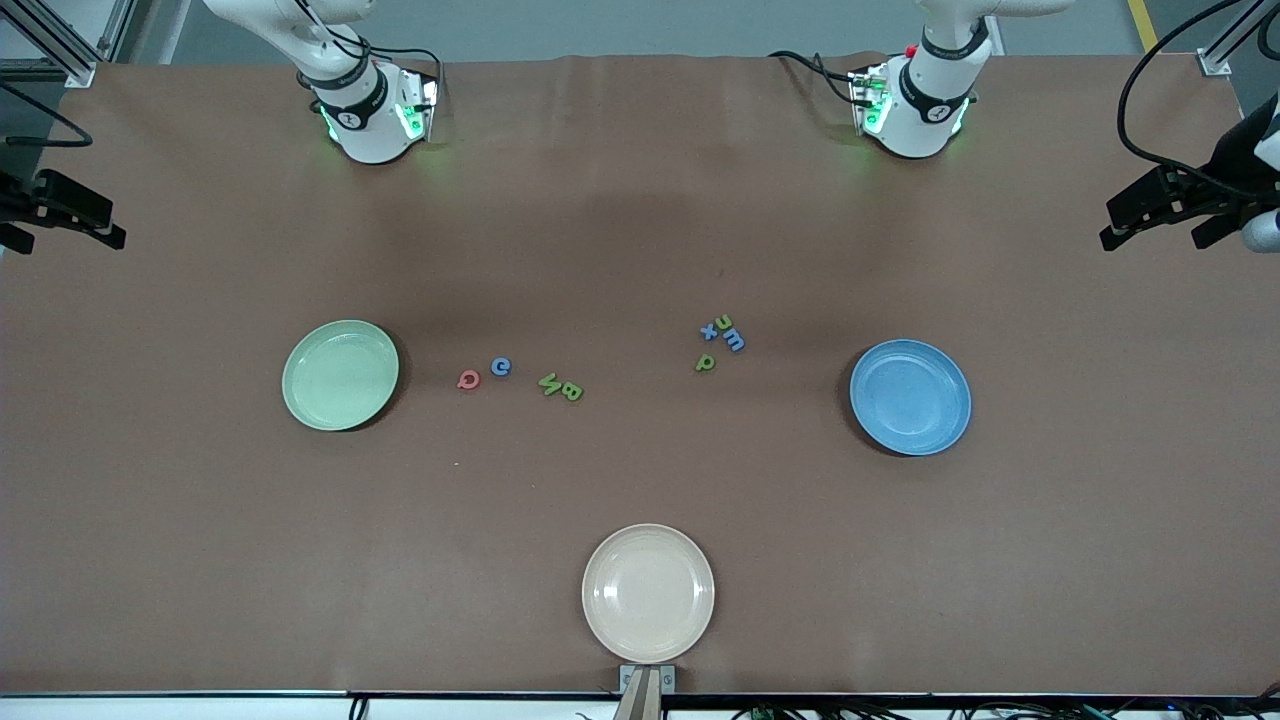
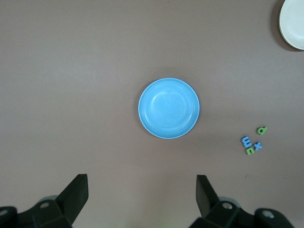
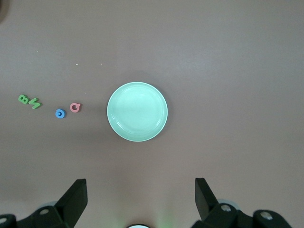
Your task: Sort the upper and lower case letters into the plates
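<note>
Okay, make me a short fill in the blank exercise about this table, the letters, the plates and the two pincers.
1. The left pincer hangs over the table with its fingers ____.
2. The right wrist view looks down on the ____ green plate, which holds no letters.
3. The number of letters lying in the blue plate is ____.
4. The plate nearest the front camera is the ____ plate.

Missing words: open; mint; zero; cream

The right pincer is open too.
</note>
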Available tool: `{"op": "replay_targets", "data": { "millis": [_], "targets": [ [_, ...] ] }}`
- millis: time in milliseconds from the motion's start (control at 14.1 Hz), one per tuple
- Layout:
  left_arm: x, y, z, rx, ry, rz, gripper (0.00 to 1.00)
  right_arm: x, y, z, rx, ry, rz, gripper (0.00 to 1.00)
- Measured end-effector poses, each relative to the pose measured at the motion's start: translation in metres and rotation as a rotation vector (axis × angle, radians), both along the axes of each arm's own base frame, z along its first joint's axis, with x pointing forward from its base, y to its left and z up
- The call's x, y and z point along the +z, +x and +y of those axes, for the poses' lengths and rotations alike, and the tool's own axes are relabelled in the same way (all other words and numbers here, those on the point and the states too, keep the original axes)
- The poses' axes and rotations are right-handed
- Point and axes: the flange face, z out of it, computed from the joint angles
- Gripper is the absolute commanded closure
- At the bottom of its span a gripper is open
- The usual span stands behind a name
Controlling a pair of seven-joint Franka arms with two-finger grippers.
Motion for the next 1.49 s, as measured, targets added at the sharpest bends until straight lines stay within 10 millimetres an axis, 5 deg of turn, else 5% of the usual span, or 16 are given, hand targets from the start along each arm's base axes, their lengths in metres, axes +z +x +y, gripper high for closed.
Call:
{"op": "replay_targets", "data": {
  "millis": [566, 779, 991, 1274, 1487],
  "targets": [
    [0.0, 0.0, -0.001, -0.002, 0.0, 0.004, 0.0, -0.011, -0.014, 0.006, -0.014, 0.006, 0.005, 0.0],
    [-0.012, 0.002, -0.019, -0.022, 0.002, 0.036, 0.0, -0.011, -0.019, 0.008, -0.016, 0.007, -0.013, 0.0],
    [-0.057, 0.014, -0.091, -0.032, 0.015, 0.121, 0.0, -0.005, -0.022, 0.008, -0.015, 0.007, -0.029, 0.0],
    [-0.146, 0.032, -0.197, -0.013, 0.015, 0.202, 0.0, -0.005, -0.02, 0.004, -0.025, 0.007, -0.033, 0.0],
    [-0.206, 0.037, -0.254, -0.006, 0.002, 0.225, 0.0, -0.038, 0.002, 0.003, -0.028, 0.004, 0.013, 0.0]
  ]
}}
